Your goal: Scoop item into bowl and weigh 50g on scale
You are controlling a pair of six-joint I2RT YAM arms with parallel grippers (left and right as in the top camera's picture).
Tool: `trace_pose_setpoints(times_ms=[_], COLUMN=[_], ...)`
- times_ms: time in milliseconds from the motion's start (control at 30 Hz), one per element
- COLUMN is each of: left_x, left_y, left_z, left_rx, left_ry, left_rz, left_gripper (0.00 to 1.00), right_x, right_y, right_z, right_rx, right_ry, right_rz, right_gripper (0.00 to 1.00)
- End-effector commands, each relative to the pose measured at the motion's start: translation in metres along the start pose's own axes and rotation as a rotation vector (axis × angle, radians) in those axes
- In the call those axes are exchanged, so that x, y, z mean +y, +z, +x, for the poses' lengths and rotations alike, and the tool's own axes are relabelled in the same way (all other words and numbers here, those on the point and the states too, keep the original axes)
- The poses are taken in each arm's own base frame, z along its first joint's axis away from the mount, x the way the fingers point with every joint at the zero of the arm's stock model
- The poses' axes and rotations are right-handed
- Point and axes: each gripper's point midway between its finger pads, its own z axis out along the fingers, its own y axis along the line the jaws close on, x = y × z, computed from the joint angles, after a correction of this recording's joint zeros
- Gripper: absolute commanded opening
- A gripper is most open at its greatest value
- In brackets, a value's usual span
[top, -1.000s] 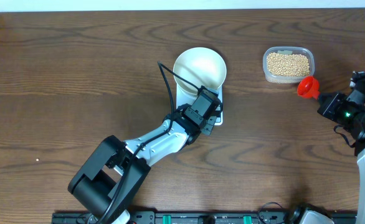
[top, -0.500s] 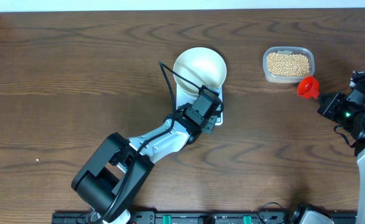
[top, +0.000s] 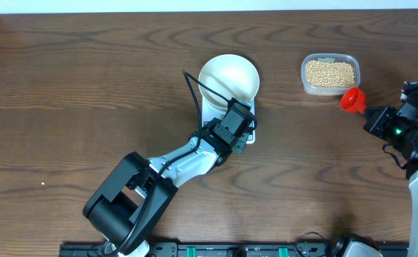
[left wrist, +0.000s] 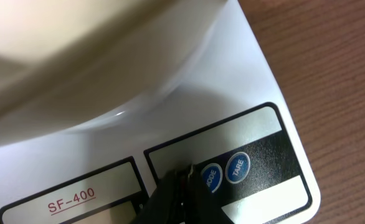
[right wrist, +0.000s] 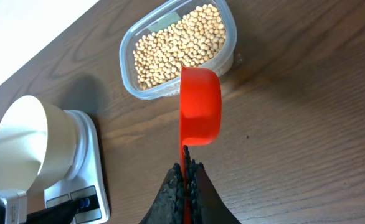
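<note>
The white bowl (top: 228, 78) stands empty on the white scale (top: 250, 133) at the table's middle. My left gripper (top: 242, 127) is shut, its tip down on the scale's front panel next to the blue MODE button (left wrist: 211, 177) and the TARE button (left wrist: 237, 167). The bowl's underside (left wrist: 76, 56) fills the upper left wrist view. My right gripper (top: 374, 116) is shut on the handle of a red scoop (top: 351, 99), held just right of the clear tub of beans (top: 329, 73). The scoop (right wrist: 200, 106) looks empty beside the beans (right wrist: 179, 45).
The clear plastic tub (right wrist: 230, 25) sits at the back right of the dark wood table. The bowl and scale (right wrist: 76, 180) show at the left of the right wrist view. A black cable (top: 192, 100) arcs from the left arm by the bowl.
Nothing has visibly moved apart from a slight shift of the left arm's base link.
</note>
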Motion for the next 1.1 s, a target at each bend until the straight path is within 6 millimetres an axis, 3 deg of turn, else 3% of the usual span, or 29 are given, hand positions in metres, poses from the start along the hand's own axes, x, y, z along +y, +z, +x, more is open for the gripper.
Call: trace_pose_setpoints(times_ms=[0,600,1067], left_x=[0.009,0.010,0.022], left_y=[0.015,0.015,0.014], left_z=[0.020,0.024,0.030], left_rx=[0.057,0.074,0.097], left_ry=[0.005,0.028,0.036], left_rz=[-0.047,-0.052,-0.112], left_gripper=[0.07,0.07,0.07], right_x=[0.002,0.001,0.000], right_y=[-0.003,-0.003,-0.003], right_z=[-0.007,-0.006,-0.006], right_rx=[-0.015,-0.014,-0.013], right_ry=[-0.024,-0.027,-0.026], right_rz=[0.001,0.001,0.009], right_gripper=[0.01,0.01,0.01])
